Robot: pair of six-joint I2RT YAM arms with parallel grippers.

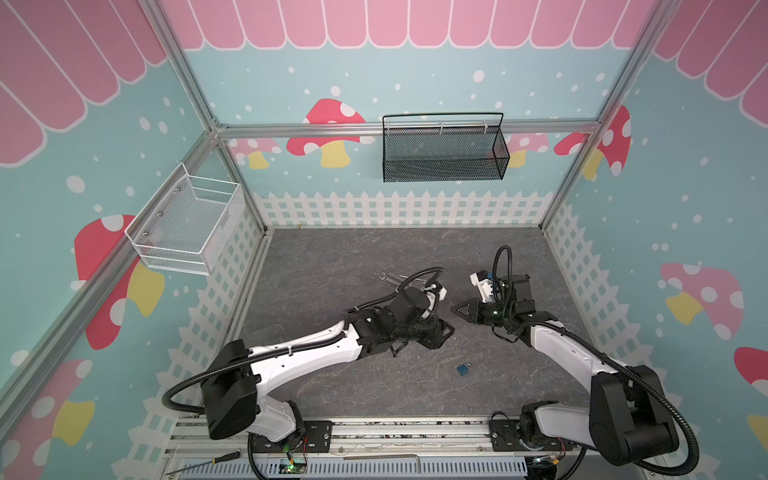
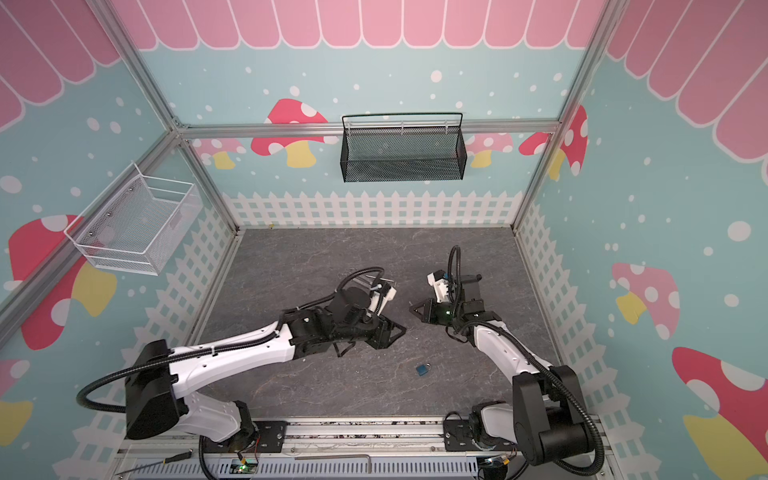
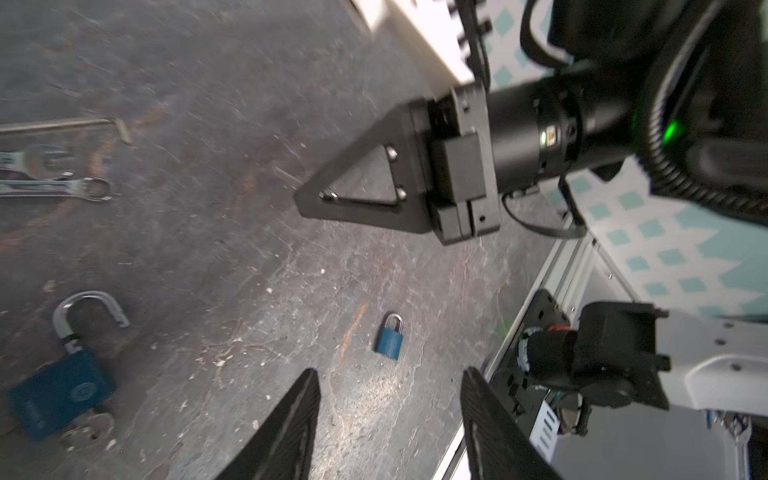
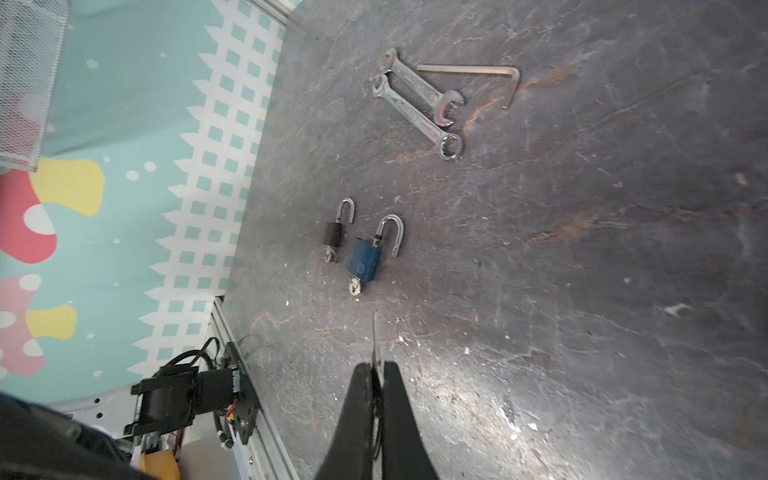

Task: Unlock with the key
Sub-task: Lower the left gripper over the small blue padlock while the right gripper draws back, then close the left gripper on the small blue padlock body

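Three padlocks are seen. The black padlock [image 4: 333, 233] and the larger blue padlock [image 4: 365, 259] lie with shackles sprung. The small blue padlock [image 1: 464, 369], shackle shut, lies at about six o'clock of the right gripper [image 1: 454, 309], whose jaws are clenched on a key [image 4: 376, 332]. The left gripper [image 3: 390, 374] is spread and empty. The small lock would best be steadied, keyway exposed, and the blade aligned before being pushed and turned.

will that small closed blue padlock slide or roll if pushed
The small blue padlock lies flat on the table, so it likely slides rather than rolls. Its metal shackle suggests it is rigid and probably heavy for its size.
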